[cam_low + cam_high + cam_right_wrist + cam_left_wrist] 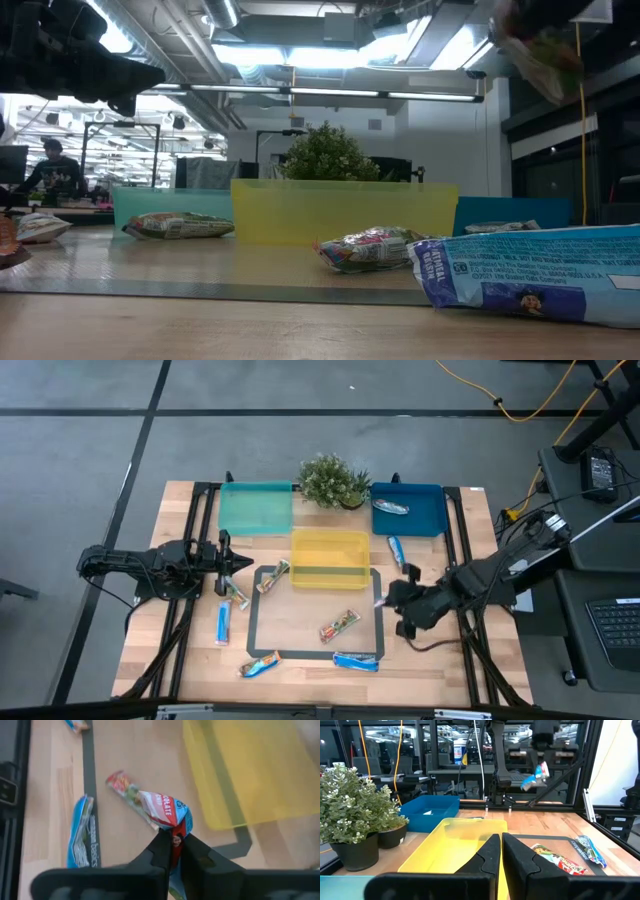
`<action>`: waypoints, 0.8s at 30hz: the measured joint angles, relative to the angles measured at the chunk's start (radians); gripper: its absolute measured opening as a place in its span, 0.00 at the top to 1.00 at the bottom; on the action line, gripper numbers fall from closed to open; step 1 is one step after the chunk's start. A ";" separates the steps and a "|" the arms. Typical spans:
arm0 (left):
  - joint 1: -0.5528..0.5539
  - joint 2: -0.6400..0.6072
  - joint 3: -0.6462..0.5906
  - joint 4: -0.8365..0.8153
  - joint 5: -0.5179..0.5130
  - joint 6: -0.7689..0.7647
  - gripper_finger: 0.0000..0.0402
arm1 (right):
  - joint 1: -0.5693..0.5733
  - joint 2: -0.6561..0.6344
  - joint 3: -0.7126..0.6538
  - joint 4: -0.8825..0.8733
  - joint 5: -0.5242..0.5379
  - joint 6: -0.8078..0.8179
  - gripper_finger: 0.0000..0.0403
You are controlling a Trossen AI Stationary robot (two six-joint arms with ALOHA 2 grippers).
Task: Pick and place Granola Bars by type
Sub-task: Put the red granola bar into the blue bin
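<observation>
teal tray [256, 508]: was pale teal
yellow tray [329, 558]: was clear yellow
blue tray [408, 510]: was deep blue
plant [331, 480]: was green, in a dark pot
tape outline [252, 620]: was dark grey on pale wood
held bar [170, 816]: between the right jaws, was blue and white with red
bar [340, 626]: was silvery with red and green print
blue bar [222, 624]: was bright blue

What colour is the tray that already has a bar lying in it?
Dark blue: the dark blue plastic tray holds one silvery foil-wrapped bar. The high view shows it best.
</observation>
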 joint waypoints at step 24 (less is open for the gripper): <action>0.000 0.000 0.000 0.000 0.000 0.000 0.98 | -0.088 -0.287 0.000 0.003 0.198 -0.170 0.94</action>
